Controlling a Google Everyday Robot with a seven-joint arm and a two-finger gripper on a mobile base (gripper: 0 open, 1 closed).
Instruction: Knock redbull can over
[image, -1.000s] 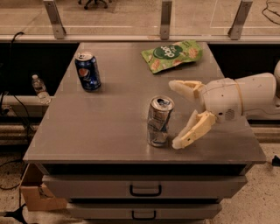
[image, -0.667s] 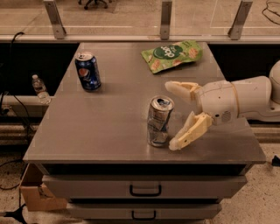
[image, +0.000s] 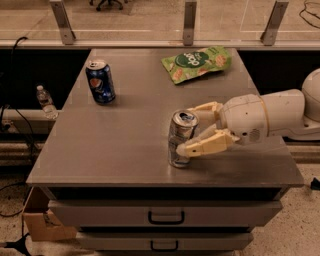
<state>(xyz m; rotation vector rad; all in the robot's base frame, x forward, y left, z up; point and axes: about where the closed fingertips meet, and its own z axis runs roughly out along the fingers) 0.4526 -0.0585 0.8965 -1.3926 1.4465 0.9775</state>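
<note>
The redbull can (image: 181, 138) stands upright on the grey metal table (image: 115, 150), in the front half of the top and slightly right of centre. Its body is slim and silver with darker blue patches. The waist is dented and pinched inward, so the side wall is not straight. The top rim is visible and reflects light; the state of the tab cannot be determined.

The gripper (image: 192, 129) is positioned at the right side of the can, at the end of a white arm (image: 270, 117) that enters from the right edge. The claw is closing: its two cream fingers are partly open and are not clamped on anything. The upper finger (image: 205, 107) reaches toward the can near its top rim. The lower finger (image: 202, 145) crosses in front of the lower part of the can (contact appears to exist, but cannot be confirmed).

A dark blue can (image: 100, 81) stands upright near the rear left of the table, well apart from the redbull can. A green snack bag (image: 196, 62) lies flat at the rear right. Two drawers (image: 165, 216) with dark handles sit below the table top. A water bottle (image: 46, 101) stands left of the table, on a lower ledge.
</note>
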